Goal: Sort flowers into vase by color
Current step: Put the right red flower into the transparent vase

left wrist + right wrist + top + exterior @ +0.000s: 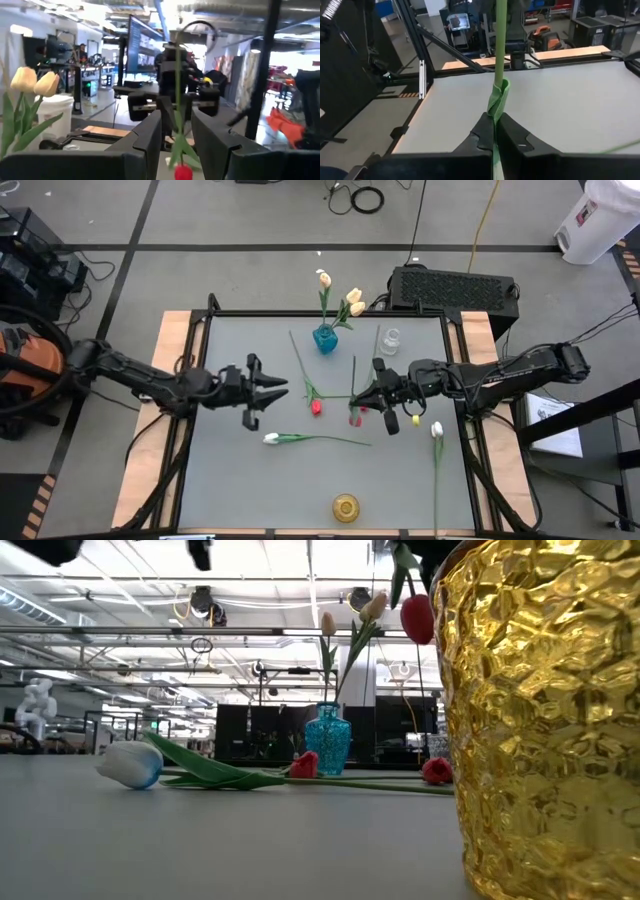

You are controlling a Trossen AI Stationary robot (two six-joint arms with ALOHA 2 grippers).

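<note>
My right gripper (378,393) (494,125) is shut on a red tulip above the middle of the table. Its stem (499,45) stands upright and its bud (418,618) hangs downward. My left gripper (272,390) (176,142) is open and empty left of it, fingers pointing at the held flower (177,100). A blue vase (325,338) at the far side holds cream-yellow tulips (353,300). A red tulip (316,408) and a white tulip (272,438) lie flat on the table. Another white tulip (437,430) lies at the right. My right gripper pinches the red tulip's stem between its two fingers, at a leaf folded around the stem (497,102). The fingers come in level from the table's right and lie across the stem. The flower is upright and upside down, its bud (183,172) hanging clear of the table.
A gold vase (346,506) stands near the table's front edge and fills the right of the low view (545,720). A small clear glass vase (390,340) stands right of the blue one. Another red bud (436,770) lies on the table below the held flower.
</note>
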